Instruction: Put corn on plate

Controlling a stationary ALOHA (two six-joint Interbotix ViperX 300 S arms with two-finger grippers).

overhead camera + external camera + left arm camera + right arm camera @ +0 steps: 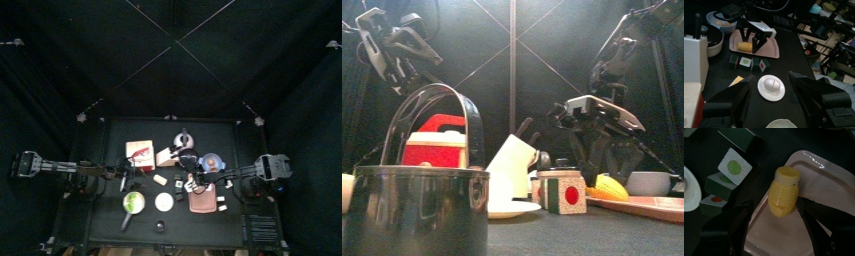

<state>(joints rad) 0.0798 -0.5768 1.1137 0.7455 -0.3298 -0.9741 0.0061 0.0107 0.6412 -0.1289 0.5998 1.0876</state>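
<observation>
- The corn (783, 192) lies on the pink plate (817, 213), a stubby yellow cob with rows of bumpy kernels and a flat, paler cut end
- The right gripper (777, 228) hangs right over it, black jaws spread wide to either side of the cob and gripping nothing
- The plate is smooth, rectangular, with rounded corners and a raised rim
- Just off the plate's edge stand small cubes (724, 175) with green faces and round picture stickers
- The left gripper (769, 107), well away from the plate, hovers with its jaws wide apart and empty over a glossy white disc (771, 86)
</observation>
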